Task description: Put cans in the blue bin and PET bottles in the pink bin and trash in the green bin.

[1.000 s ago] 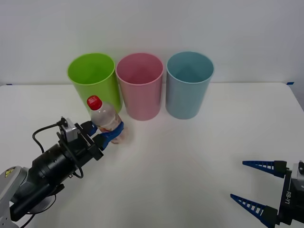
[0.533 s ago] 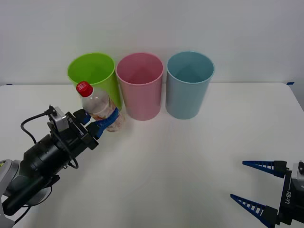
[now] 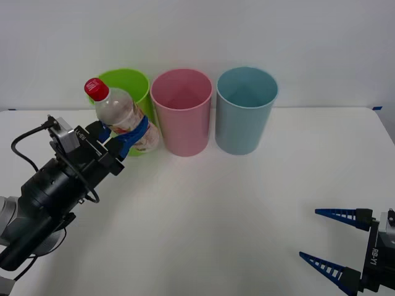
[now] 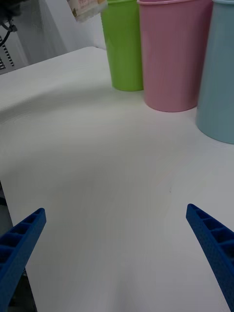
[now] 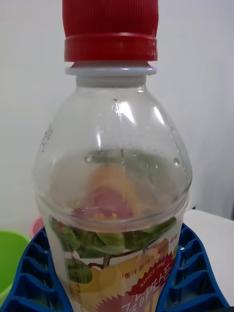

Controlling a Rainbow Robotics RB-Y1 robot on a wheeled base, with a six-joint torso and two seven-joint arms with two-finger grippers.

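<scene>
Left end effector (image 3: 123,132) has the PET bottle (image 3: 120,117) clamped around its middle, lifted off the counter (image 3: 222,209) at upper left of the front view, tilted, red cap up, in front of the green bin (image 3: 129,92). Pink bin (image 3: 182,120) and blue bin (image 3: 245,111) stand alongside. Right end effector (image 3: 336,243) sits spread apart, lower right.

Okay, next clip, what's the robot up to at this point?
The left gripper is clamped around a clear PET bottle with a red cap, holding it off the table in front of the green bin, tilted. The pink bin stands just beside it, then the blue bin. The right gripper rests open near the table's front edge, holding nothing.
</scene>
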